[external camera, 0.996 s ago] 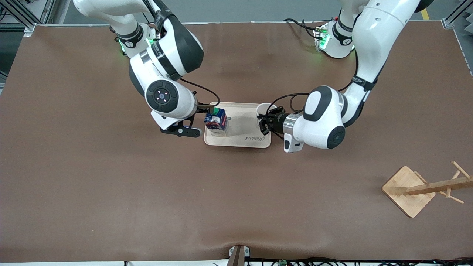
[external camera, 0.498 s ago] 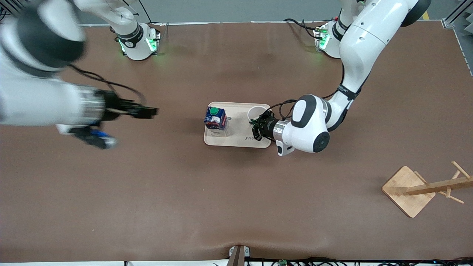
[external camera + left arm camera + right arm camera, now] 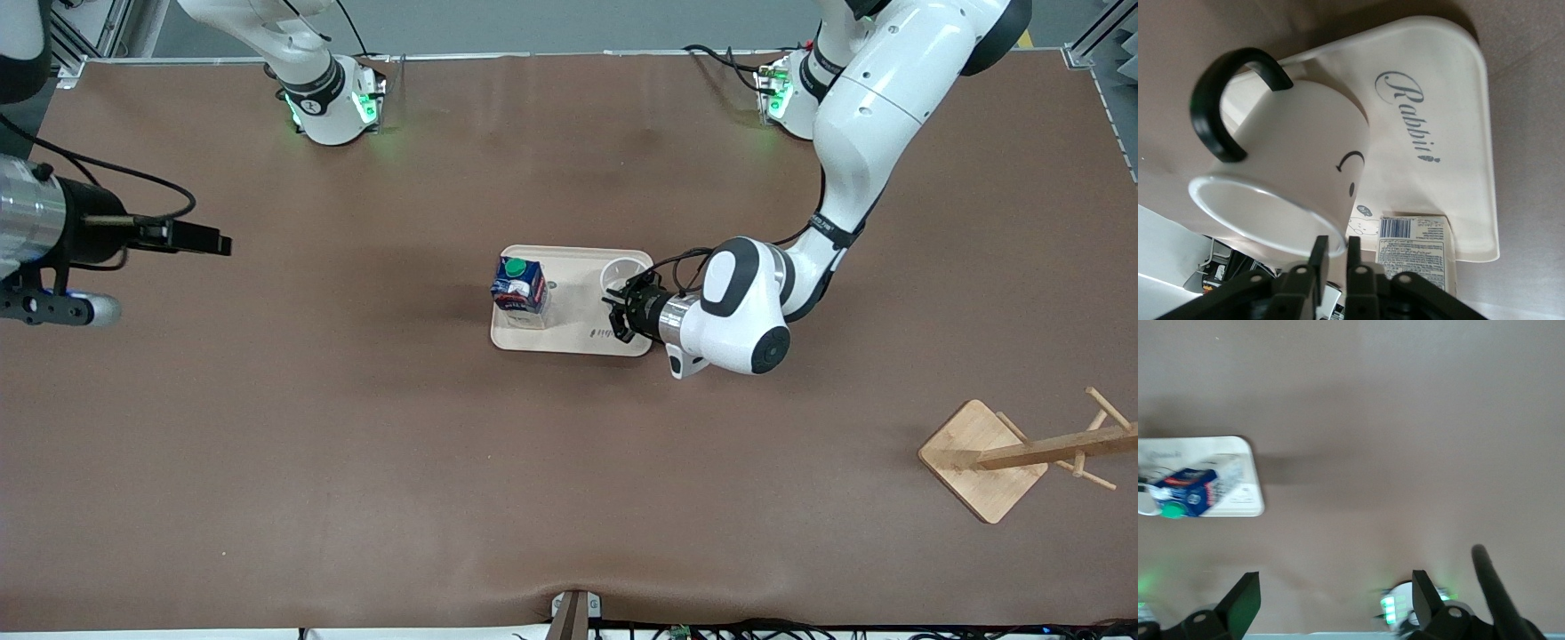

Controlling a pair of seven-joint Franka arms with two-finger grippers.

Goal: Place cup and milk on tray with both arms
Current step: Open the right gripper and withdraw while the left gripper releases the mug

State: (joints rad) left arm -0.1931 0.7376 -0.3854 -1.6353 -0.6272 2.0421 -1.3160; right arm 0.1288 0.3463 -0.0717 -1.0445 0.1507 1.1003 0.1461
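**Two items on the tray, one grip left to let go**

Two things matter here, and both sit on the tray (image 3: 578, 342) in the middle of the tabletop. The milk (image 3: 518, 289) stands upright at the tray's end toward the right arm, green cap up, nothing touching it. The cup (image 3: 622, 272) is at the tray's end toward the left arm, mouth up in the front view.

Over to the left end effector (image 3: 1333, 257): it's right at the cup, and the left wrist view shows its two fingers (image 3: 1317, 261) straddling the white rim, one inside the mouth and one outside, only a narrow gap between them. The black handle (image 3: 1217, 100) curves clear of the grip. Whether the pads are pinching the rim or have just slackened, I can't tell from here, and the cup's base is hidden in that view.

The right end effector (image 3: 191, 237) is well apart from all this, over bare tabletop toward the right arm's end, fingers spread wide, holding nothing. That arm is still moving away.

So my call is that the milk step is finished and we're at the release of the cup. The next move asks the left fingers to part fully, then lift straight up off the rim before pulling away, so the inner finger doesn't catch the wall and tip the cup or drag it off the tray's edge.
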